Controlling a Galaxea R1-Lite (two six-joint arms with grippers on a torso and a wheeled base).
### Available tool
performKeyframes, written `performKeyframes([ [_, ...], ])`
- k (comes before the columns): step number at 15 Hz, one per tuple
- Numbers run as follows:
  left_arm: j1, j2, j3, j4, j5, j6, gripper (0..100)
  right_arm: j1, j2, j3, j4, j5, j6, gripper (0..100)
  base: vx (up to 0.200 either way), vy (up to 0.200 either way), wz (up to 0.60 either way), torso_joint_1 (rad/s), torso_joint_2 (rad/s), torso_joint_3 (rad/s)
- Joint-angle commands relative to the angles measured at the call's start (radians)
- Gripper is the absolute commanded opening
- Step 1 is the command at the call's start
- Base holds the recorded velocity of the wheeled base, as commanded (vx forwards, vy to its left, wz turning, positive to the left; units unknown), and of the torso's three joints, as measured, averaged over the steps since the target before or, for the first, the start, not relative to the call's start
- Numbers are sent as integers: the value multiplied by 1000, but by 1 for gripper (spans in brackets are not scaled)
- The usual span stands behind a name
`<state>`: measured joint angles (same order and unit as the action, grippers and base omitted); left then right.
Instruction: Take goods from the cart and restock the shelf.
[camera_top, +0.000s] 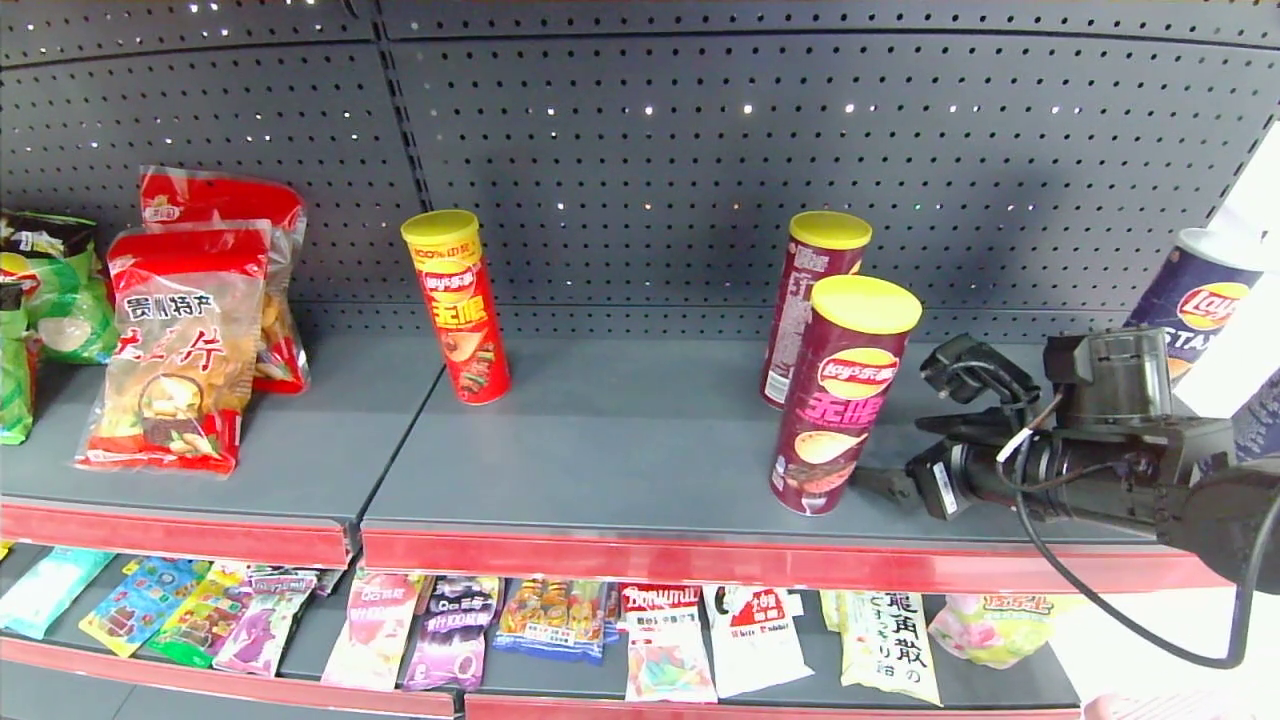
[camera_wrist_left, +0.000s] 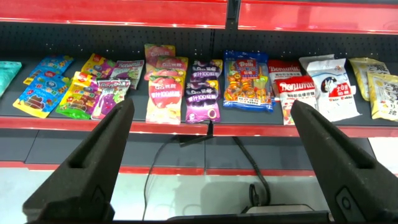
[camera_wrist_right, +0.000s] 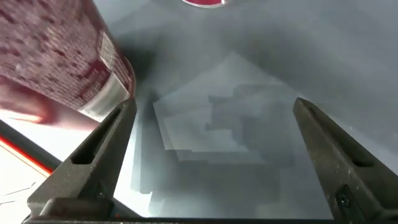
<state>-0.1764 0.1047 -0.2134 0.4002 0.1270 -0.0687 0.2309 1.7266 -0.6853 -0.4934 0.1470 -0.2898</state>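
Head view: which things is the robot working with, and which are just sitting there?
Job: right gripper, open; front maroon can beside it; grey shelf board.

Just sitting: red can, back maroon can, red snack bags, blue can, sweet packets below.

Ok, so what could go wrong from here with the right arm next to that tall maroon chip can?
The open right gripper has one finger close beside the front maroon yellow-lidded chip can; a sideways pull-out might tip it. That can stands near the red front edge of the grey shelf, so it could fall off, or knock the matching can behind it.
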Motion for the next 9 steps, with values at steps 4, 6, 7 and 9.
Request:
performKeyframes([
  [4,0,0,0,0,-1,0,100,18,4,-5,-1,0,1,100,0,0,0,0,0,0],
  [6,0,0,0,0,-1,0,100,19,7,-16,-1,0,1,100,0,0,0,0,0,0],
  [7,0,0,0,0,-1,0,100,19,7,-16,-1,0,1,100,0,0,0,0,0,0],
  [9,0,0,0,0,-1,-2,100,19,7,-14,-1,0,1,100,0,0,0,0,0,0],
])
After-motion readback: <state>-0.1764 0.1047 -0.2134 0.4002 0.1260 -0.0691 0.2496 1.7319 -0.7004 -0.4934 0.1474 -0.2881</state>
